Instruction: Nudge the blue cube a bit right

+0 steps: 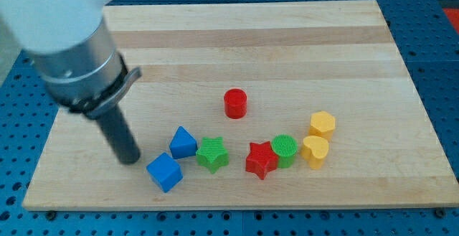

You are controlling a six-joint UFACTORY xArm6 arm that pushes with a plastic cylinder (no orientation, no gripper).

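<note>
We are moving my tip (130, 158) just left of the blue cube (164, 172), seemingly not touching; the nudge is looking undone. We have no jaws.

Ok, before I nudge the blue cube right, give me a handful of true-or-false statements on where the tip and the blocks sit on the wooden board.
1. My tip sits just to the view's left of the blue cube. True.
2. The red cylinder touches the red star. False: it stands alone, toward the view's top.
3. The blue triangular block lies up and right of the blue cube. True.
4. The green star is the rightmost block. False: the two yellow blocks are.
5. The green cylinder sits beside the red star. True.
</note>
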